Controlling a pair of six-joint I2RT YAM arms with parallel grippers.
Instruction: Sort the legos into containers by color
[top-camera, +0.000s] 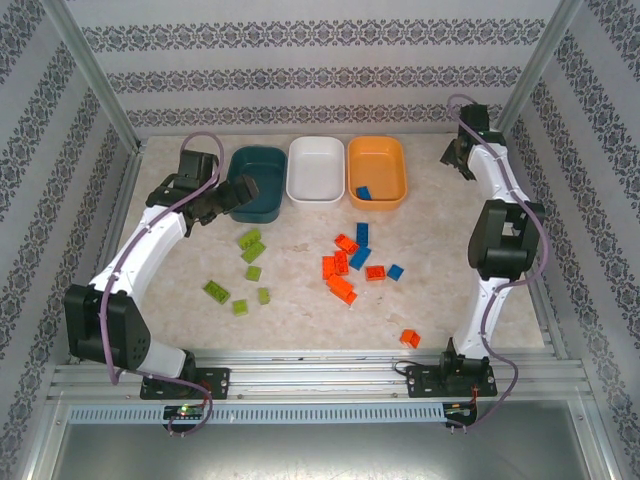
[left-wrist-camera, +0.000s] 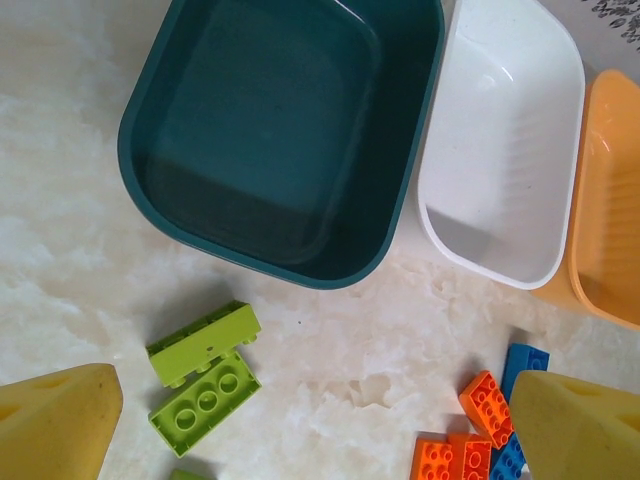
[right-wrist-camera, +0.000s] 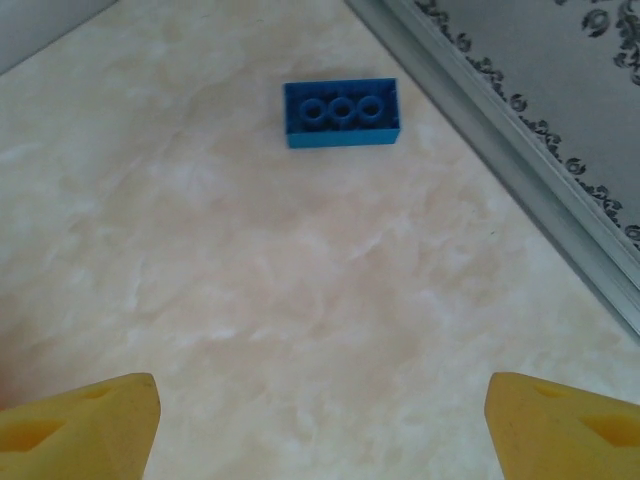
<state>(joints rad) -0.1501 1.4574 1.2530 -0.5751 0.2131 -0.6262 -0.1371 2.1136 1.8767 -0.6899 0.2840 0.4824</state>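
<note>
Right wrist | right gripper (right-wrist-camera: 320, 400) wide open, empty | blue brick (right-wrist-camera: 341, 113) ahead, long axis parallel to finger span

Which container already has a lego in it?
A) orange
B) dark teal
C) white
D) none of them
A: the top view shows one blue brick lying inside the orange bin.

The left arm arcs from its base toward 1 o'clock, and the left gripper (top-camera: 238, 194) has its jaws spread wide. The right arm stretches toward 12 o'clock, with the right gripper (top-camera: 456, 160) not quite as wide apart.
</note>
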